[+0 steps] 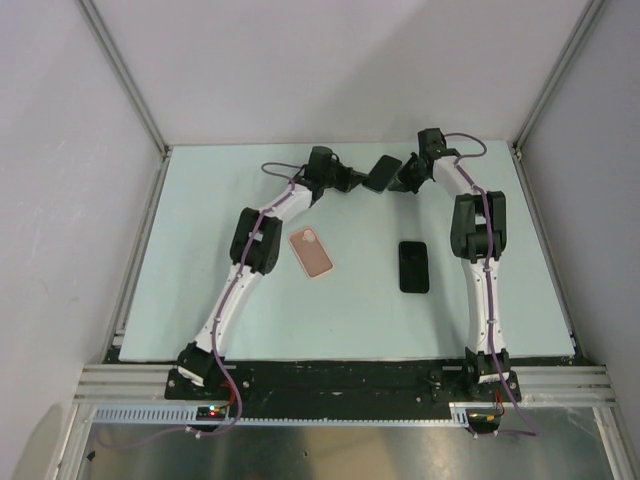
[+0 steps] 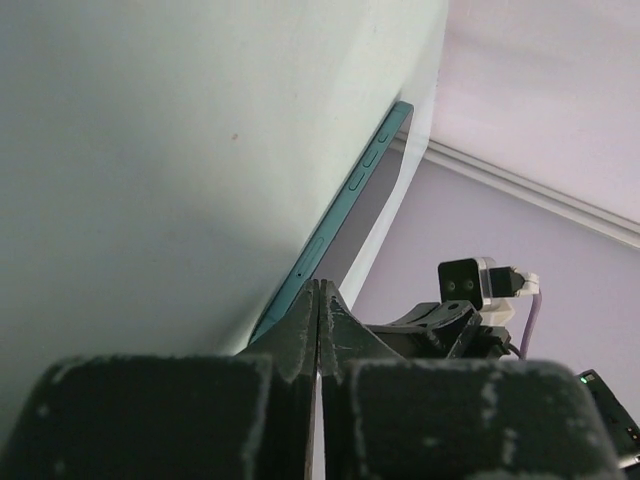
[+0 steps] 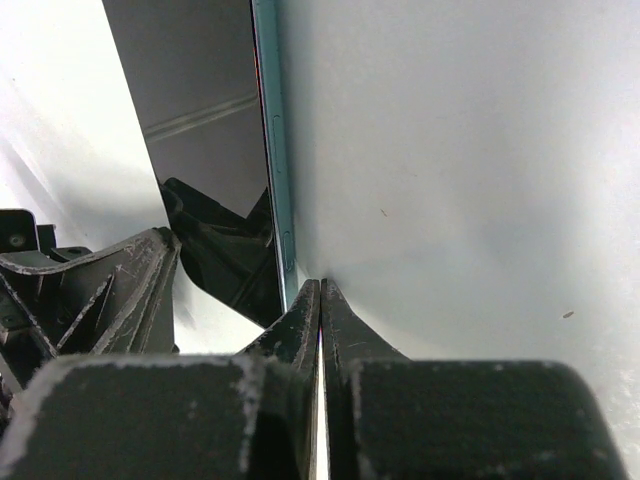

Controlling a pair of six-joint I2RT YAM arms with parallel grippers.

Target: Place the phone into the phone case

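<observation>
Flanking phone (image 1: 382,172) | left fingers (image 2: 292,335) clenched shut | right fingers (image 3: 348,335) clenched shut | pink case (image 1: 311,252) lies well apart

Pale green table (image 1: 350,320) walled left, far and right by plain grey panels (image 1: 330,60), aluminium rail (image 1: 110,382) along near edge.

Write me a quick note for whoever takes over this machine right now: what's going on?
Left tool: shut, nothing between its fingers, tip beside the phone.
Right tool: shut, also empty, on the phone's opposite side.
Phone: teal-edged, at the far middle of the table, between both tools.
Pink case: flat beside the left arm, empty.
Black slab: near the right arm, untouched.
Done: nothing cased yet.
Left: bring phone to case and press it in.
</observation>
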